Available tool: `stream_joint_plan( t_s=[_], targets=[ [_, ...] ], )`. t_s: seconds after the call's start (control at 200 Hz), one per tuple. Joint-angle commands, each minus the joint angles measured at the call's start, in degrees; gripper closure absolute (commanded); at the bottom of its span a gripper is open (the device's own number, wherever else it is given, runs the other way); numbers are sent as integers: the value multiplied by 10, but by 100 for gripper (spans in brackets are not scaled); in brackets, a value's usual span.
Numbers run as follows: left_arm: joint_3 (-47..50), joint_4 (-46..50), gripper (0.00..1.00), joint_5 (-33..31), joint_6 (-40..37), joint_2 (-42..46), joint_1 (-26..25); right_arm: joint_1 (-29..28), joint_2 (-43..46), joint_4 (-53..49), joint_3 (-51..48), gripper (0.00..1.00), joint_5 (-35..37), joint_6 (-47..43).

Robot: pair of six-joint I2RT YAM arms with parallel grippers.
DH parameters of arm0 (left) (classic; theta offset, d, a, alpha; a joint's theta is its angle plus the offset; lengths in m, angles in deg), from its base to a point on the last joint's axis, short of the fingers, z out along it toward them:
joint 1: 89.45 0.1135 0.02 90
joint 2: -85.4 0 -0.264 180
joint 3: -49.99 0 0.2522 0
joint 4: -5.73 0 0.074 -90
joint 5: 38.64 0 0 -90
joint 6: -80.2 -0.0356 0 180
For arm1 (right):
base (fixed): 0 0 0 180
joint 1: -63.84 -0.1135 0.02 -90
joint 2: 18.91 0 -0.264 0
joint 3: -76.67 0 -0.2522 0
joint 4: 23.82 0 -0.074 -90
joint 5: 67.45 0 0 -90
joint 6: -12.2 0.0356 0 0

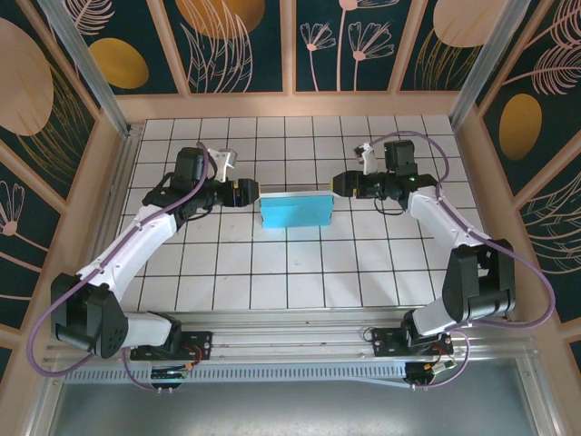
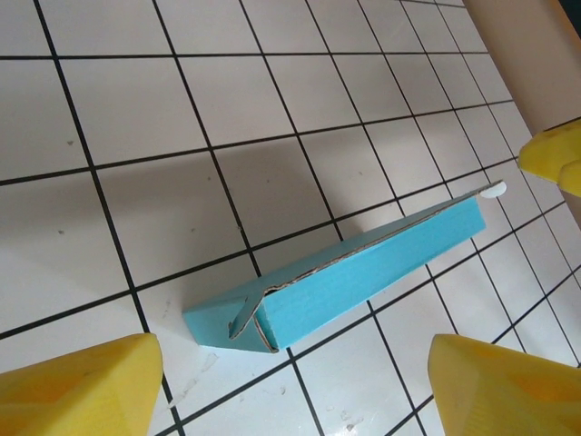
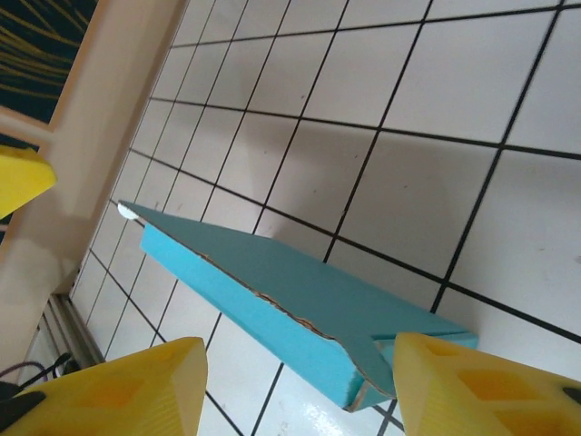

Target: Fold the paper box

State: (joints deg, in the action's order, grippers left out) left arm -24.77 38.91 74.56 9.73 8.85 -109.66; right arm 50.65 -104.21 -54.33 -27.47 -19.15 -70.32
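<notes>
The paper box [image 1: 296,212] stands on the white tiled table as a long teal box, with a frayed seam along its top edge. My left gripper [image 1: 251,193] is at its left end and my right gripper [image 1: 337,184] at its right end, both well above the table. In the left wrist view the box [image 2: 363,272] lies just ahead of the open gripper [image 2: 295,391], clear of both yellow fingers [image 2: 82,386]. In the right wrist view the near end of the box [image 3: 300,300] reaches into the open gripper [image 3: 300,391]; one finger [image 3: 481,381] overlaps its corner, the other stands apart.
Wooden walls [image 1: 109,154] enclose the tiled table [image 1: 300,272] on the left, back and right. An aluminium rail [image 1: 290,331] with the arm bases runs along the near edge. A small white tab [image 2: 493,191] sticks out at the box's right end.
</notes>
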Motion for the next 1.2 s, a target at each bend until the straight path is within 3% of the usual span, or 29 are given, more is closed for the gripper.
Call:
stream_joint_plan(
  t_s=[0.0, 0.23, 0.33, 0.491, 1.011, 1.196],
  targets=[
    [10, -21, 22, 10, -11, -3, 3, -12, -10, 4, -7, 46, -3, -2],
    [10, -22, 22, 11, -13, -14, 3, -22, -14, -6, -2, 53, 18, -13],
    [12, -25, 22, 11, -14, -16, 3, -22, -10, -12, -4, 45, 40, -19],
    [14, -31, 22, 21, -13, -25, 3, -24, -11, -22, -6, 44, 48, -29],
    [20, -50, 34, 41, 3, -47, 3, -32, -27, -9, -5, 69, 35, -24],
    [18, -58, 41, 43, 11, -59, 3, -36, -28, -14, -3, 70, 42, -25]
  ],
)
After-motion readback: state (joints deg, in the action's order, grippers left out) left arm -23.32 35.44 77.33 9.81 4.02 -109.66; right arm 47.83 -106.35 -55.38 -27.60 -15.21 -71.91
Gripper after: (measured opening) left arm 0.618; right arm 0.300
